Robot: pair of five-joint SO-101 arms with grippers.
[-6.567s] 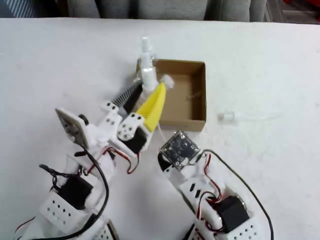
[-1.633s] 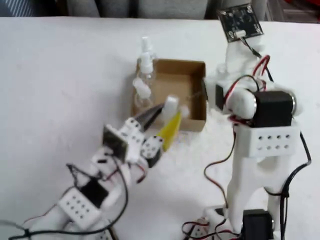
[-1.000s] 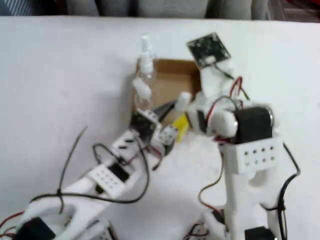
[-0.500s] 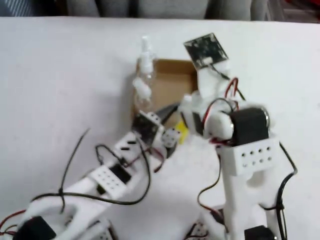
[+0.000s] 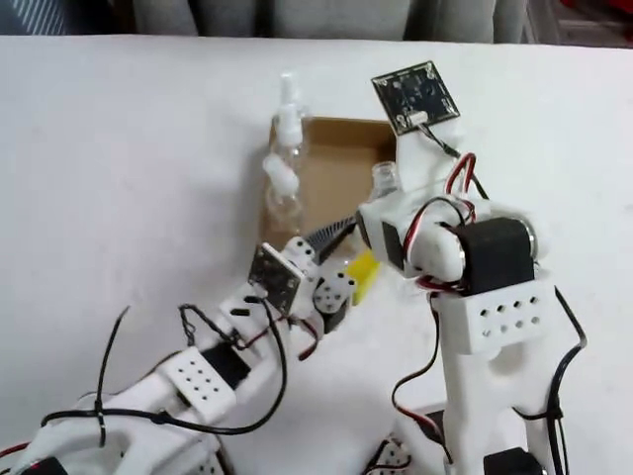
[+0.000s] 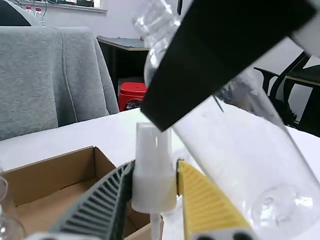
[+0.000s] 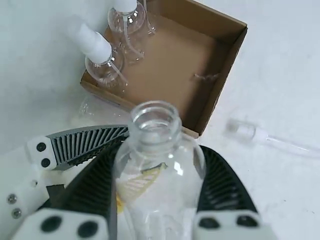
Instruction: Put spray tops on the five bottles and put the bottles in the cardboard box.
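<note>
Both arms meet right by the brown cardboard box (image 5: 331, 126) on the white bench (image 5: 119, 148). The left end effector (image 6: 155, 169) is clamped on a white plastic spray top (image 6: 152, 150), grey ribbed finger on one side, yellow finger on the other. The nozzle is up and the dip tube hangs below, so the tube can lead the way into a neck.

Over to the right end effector (image 7: 161, 150): its black fingers are closed around the body of a clear plastic bottle (image 7: 157, 180). That grip leaves the open neck free, and that neck is the target. From the left wrist view the bottle leans tilted across above the top, so neck and tube aren't lined up yet. I'd call this the alignment step before the top goes on.

Working this close to the box makes sense, since it's only a short carry once the bottle is capped.

From the high view, capped clear bottles (image 7: 102, 67) stand along the box's left wall. Whether they sit inside that wall or just outside it is hard to tell from here.

A spare spray top (image 7: 245, 131), long thin tube and all, lies flat on the bench. It sits near the box but apart from it, within easy reach for a later bottle.
</note>
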